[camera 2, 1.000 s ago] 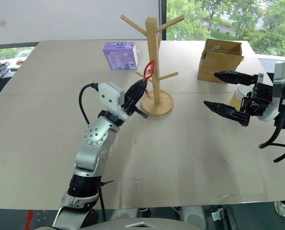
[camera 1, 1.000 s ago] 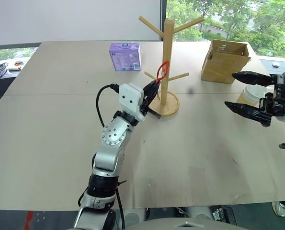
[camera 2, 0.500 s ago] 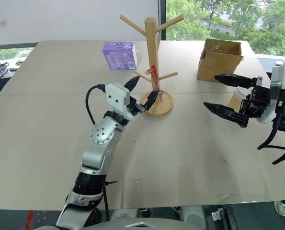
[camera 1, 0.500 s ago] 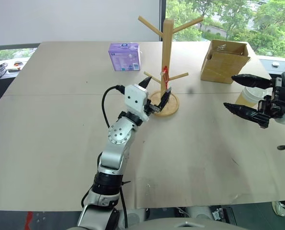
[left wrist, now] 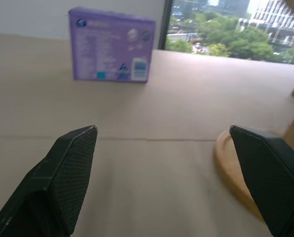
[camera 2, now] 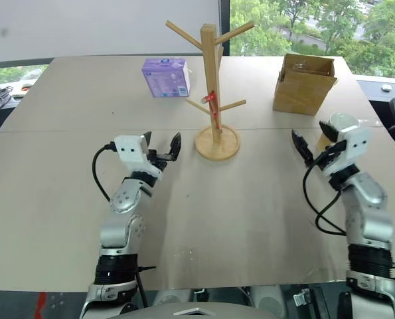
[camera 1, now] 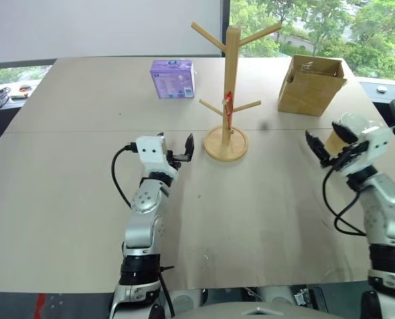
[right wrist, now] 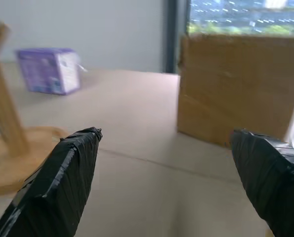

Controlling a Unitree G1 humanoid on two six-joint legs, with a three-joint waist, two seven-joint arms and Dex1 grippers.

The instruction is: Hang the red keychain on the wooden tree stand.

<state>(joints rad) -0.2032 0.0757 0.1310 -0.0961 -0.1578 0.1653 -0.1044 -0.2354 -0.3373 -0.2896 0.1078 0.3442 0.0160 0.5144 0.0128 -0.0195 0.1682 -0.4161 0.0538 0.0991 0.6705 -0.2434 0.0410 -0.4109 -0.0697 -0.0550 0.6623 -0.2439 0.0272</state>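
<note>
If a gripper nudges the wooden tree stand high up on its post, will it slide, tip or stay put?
The wooden tree stand is tall over a fairly small round base, so a push up high would probably rock or tip it. Pushed at the disc, it would more likely slide on the smooth table. The red keychain hangs loosely from a lower peg and would probably swing.

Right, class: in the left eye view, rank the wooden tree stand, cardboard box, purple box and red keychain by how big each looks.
1. wooden tree stand
2. cardboard box
3. purple box, which sits slightly farther back, so its gap to the cardboard box is less sure
4. red keychain, hanging on the stand
</note>
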